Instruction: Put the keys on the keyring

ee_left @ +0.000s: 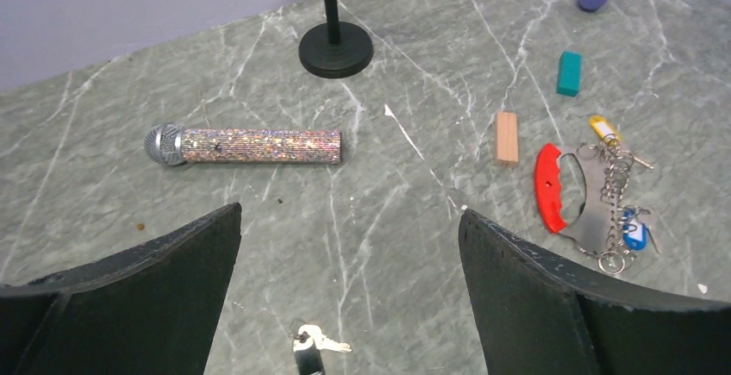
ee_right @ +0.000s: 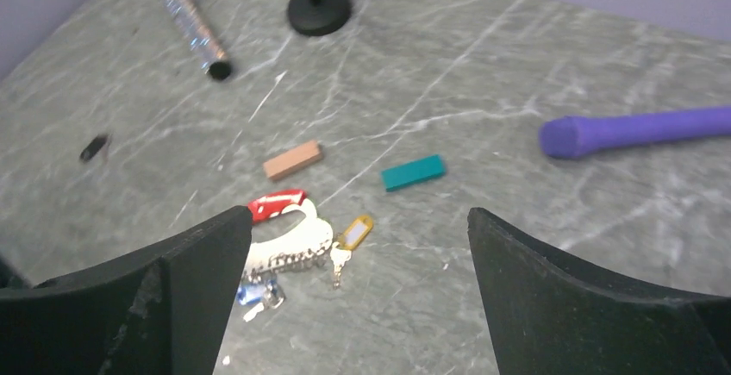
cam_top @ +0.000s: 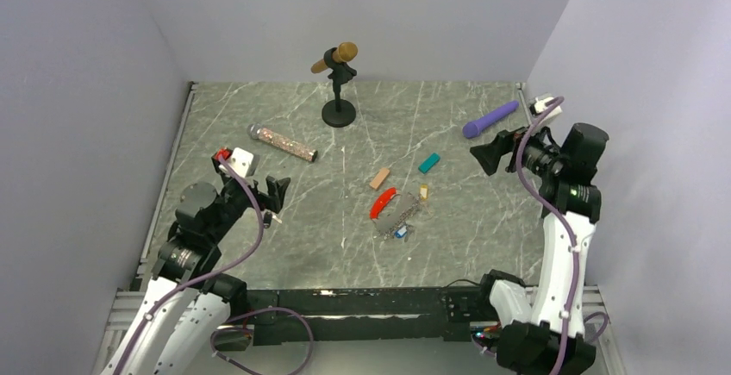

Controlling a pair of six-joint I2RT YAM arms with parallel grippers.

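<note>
Tools both wide, empty. Left tool (cam_top: 276,196) hangs over loose black key (ee_left: 309,342), bottom centre of left wrist view, prob staged for pick. Mid bench (cam_top: 465,220): keyring (cam_top: 384,203), yellow key (ee_left: 603,127) + blue key (ee_left: 634,233) touching its chain. Right tool (cam_top: 487,155) moving far right, upper frame.

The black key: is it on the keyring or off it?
Off. The black key lies alone on the table, just ahead of the left fingers, far from the keyring.
</note>
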